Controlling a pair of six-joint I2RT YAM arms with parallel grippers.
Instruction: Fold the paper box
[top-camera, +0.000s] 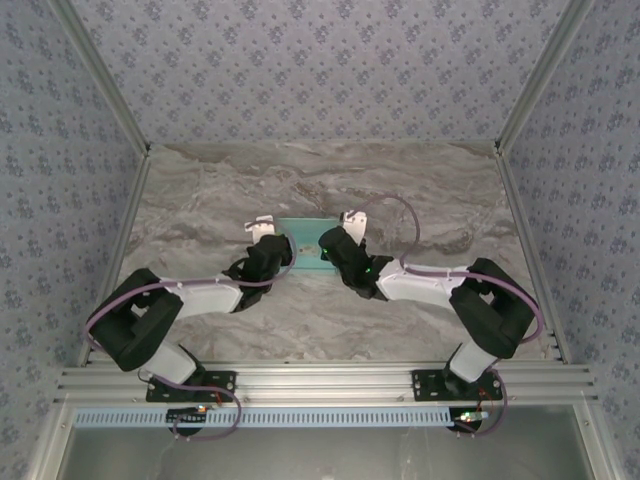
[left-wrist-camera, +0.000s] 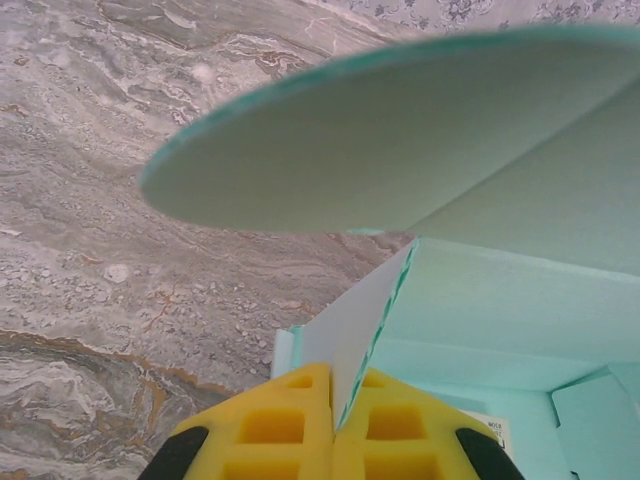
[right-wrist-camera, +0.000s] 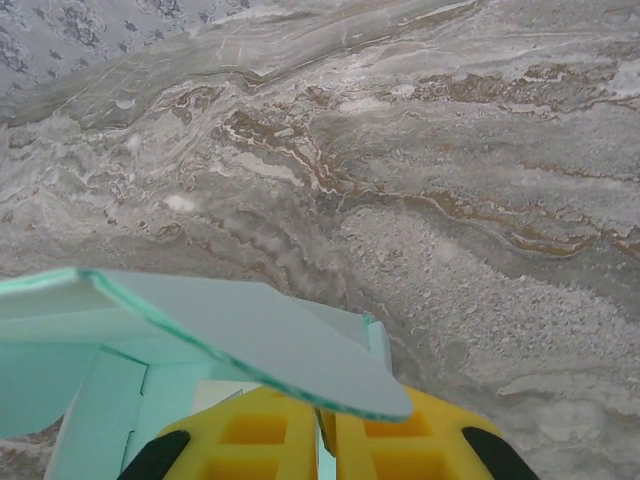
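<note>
- Yellow-padded fingers (left-wrist-camera: 275, 425) of our left gripper (left-wrist-camera: 335, 405) pinch a side wall of the pale cyan thin-card paper box (left-wrist-camera: 480, 300), holding it upright.
- Our right gripper (right-wrist-camera: 327, 425) meets the opposite wall, pads nearly together; we cannot tell whether it grips.
- Box sits mid-way on the grey marbled table (top-camera: 200, 200), between both arms.

Marbled grey table (top-camera: 200, 200) bears the paper box (top-camera: 300, 240).
</note>
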